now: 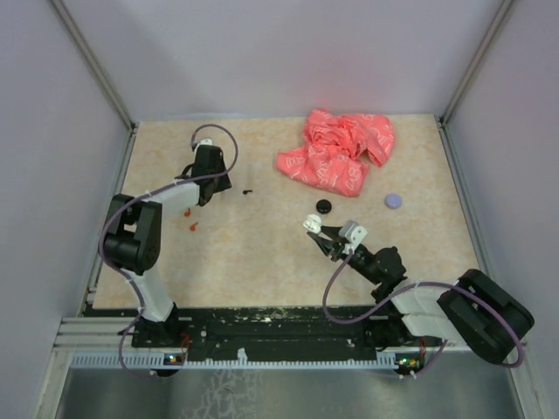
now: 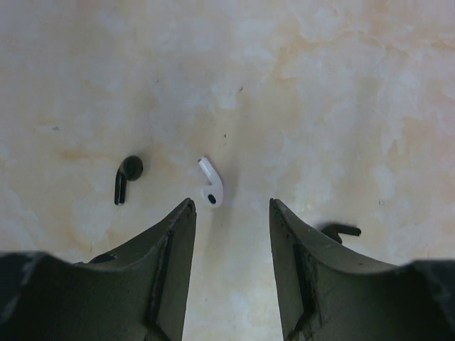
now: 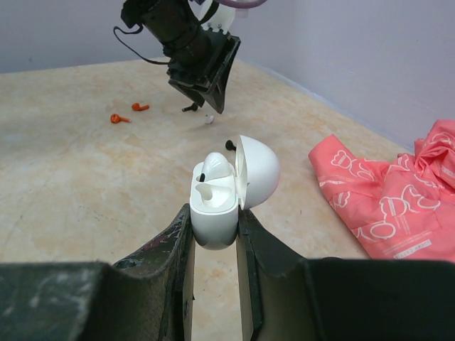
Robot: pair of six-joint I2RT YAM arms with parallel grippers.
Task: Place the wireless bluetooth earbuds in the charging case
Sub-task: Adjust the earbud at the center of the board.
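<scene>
Top view: right jaws clenched on the open charging case (image 1: 312,223), left jaws well apart from them. Left wrist: jaws parted, empty, white earbud (image 2: 210,187) just ahead between the tips, black earbud (image 2: 126,177) off to their left, another dark bit (image 2: 343,229) half hidden. Pick-up step, I'd say; next means lowering and closing squarely. Right wrist: case slots hard to read.

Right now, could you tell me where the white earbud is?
In the left wrist view, the white earbud lies just ahead of the left gripper, with a black earbud beside it.
</scene>
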